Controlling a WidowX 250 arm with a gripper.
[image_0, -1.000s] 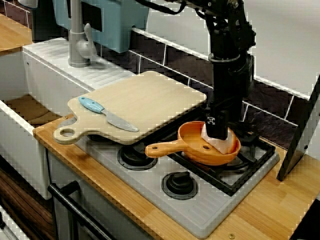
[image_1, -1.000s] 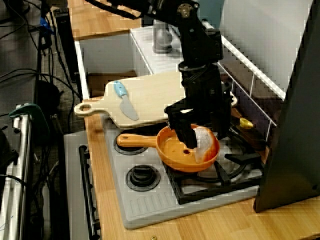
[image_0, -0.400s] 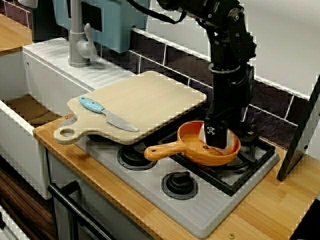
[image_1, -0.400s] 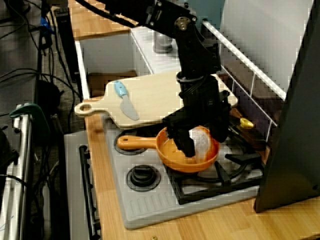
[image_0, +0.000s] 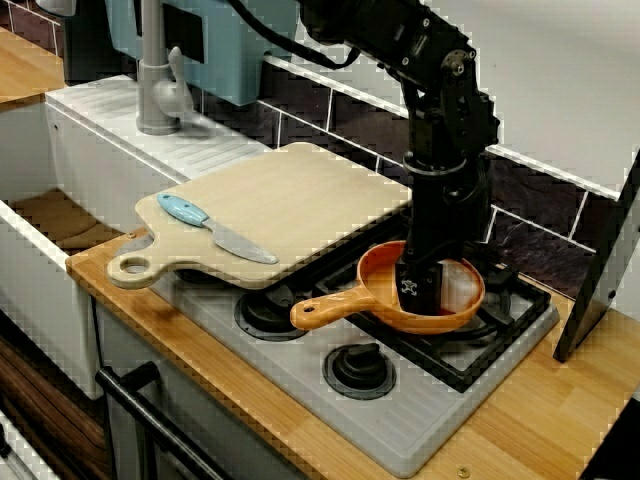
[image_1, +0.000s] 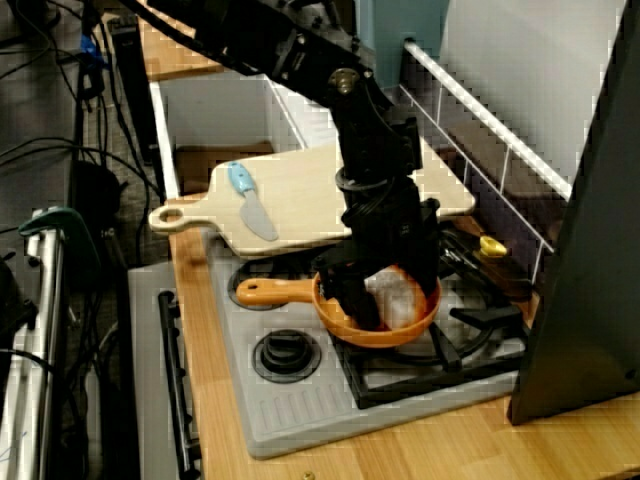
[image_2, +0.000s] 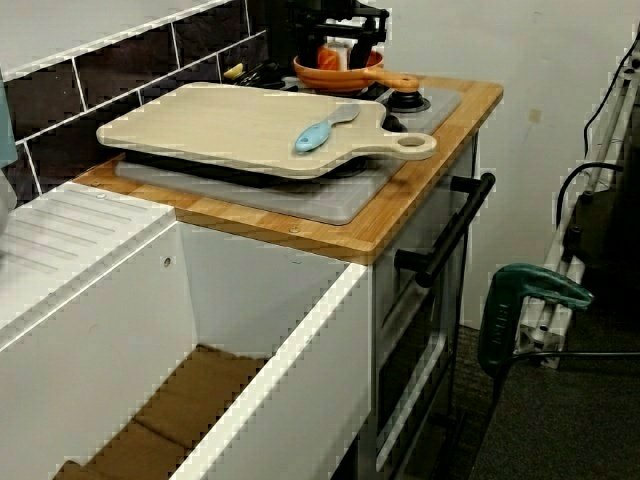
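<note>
An orange pan (image_0: 372, 268) with a long handle (image_0: 325, 308) sits on the black grate of the stove (image_0: 300, 352). My gripper (image_0: 415, 291) reaches straight down into the pan, its tip low over the pan's floor. A white, cloth-like thing (image_0: 463, 287) lies in the pan between the open fingers, touching them or nearly so. In the view from the side, the gripper (image_1: 365, 303) covers the left half of the pan (image_1: 333, 321) and the white thing (image_1: 403, 298) shows behind it. The jaws stand open.
A wooden cutting board (image_0: 290, 200) with a blue-handled knife (image_0: 215, 227) lies left of the pan, overhanging the stove. A burner knob (image_0: 358, 366) is in front. A faucet (image_0: 155, 85) and sink (image_0: 40, 215) are far left. A black panel (image_0: 600, 270) leans at the right.
The gripper has moved down a little deeper into the pan. The pan handle dipped slightly.
</note>
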